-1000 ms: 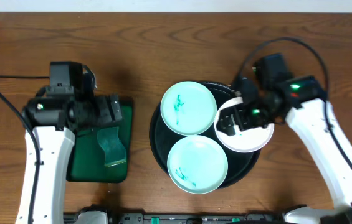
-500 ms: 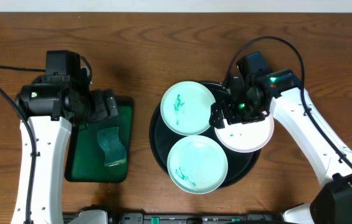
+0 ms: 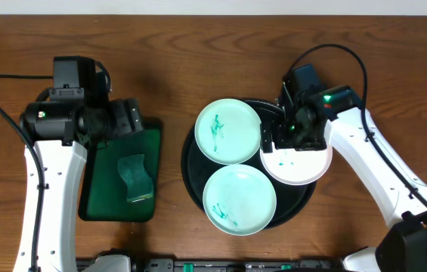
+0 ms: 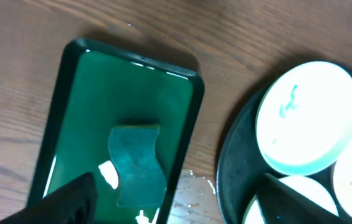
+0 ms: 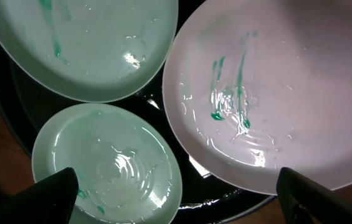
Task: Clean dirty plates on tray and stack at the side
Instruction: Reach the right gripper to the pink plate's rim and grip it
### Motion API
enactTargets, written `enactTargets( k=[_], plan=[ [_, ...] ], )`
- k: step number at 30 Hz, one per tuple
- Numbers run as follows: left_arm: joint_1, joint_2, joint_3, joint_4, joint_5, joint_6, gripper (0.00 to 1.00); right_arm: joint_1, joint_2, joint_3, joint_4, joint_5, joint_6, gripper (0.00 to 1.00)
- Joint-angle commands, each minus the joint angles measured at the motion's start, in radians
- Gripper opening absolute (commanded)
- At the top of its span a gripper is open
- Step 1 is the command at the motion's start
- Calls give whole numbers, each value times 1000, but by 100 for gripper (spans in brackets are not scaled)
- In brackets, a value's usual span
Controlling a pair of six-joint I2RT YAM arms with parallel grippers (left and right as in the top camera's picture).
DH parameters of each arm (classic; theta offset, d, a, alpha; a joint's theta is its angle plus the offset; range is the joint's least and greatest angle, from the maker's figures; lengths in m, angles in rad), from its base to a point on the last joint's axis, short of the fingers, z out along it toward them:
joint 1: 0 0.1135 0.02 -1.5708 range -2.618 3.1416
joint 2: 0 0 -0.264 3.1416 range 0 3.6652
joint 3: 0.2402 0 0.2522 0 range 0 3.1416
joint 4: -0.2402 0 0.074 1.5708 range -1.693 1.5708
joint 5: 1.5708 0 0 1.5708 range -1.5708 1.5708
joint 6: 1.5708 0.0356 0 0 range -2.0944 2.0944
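The black tray (image 3: pixel 189 162) holds three plates: a mint plate (image 3: pixel 228 131) at the back with teal smears, a mint plate (image 3: pixel 239 199) at the front, and a white plate (image 3: pixel 304 170) at the right, overhanging the rim. My right gripper (image 3: pixel 273 140) is open and empty, hovering over the white plate's left edge. In the right wrist view the white plate (image 5: pixel 288 93) shows teal smears, with both mint plates (image 5: pixel 88 43) (image 5: pixel 107 168) beside it and the gripper (image 5: pixel 188 202) open above them. My left gripper (image 3: pixel 134 121) is open over the green tray.
A green rectangular tray (image 3: pixel 100 200) lies left of the black tray, with a teal sponge (image 3: pixel 135 177) on it. In the left wrist view the sponge (image 4: pixel 137 165) sits just ahead of the open fingers (image 4: pixel 176 211). Bare wood tabletop (image 3: pixel 394 60) surrounds both trays.
My right gripper has come down a little over the white plate's left edge. My left gripper has shifted slightly back over the green tray.
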State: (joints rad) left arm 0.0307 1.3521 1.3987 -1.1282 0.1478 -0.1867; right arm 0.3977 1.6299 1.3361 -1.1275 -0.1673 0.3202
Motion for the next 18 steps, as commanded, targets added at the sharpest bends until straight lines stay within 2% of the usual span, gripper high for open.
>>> enactTargets(
  k=[1,6,7,8,12,18],
  plan=[
    [-3,16,-5,-29,-27,-18,80,35,9,-5,27,9,-14,99],
    [-3,45,-52,-42,-70,-39,81,76,24,-23,161,23,-82,99],
    [-3,51,-55,-46,-66,-39,88,75,31,-23,188,24,-75,99],
    [-3,57,-56,-50,-66,-39,91,72,45,-23,217,24,-62,99],
    [-3,66,-56,-58,-62,-39,91,40,109,-23,300,-27,-47,99],
    [-3,65,-56,-60,-62,-35,91,5,244,-23,398,-141,-135,99]
  ],
)
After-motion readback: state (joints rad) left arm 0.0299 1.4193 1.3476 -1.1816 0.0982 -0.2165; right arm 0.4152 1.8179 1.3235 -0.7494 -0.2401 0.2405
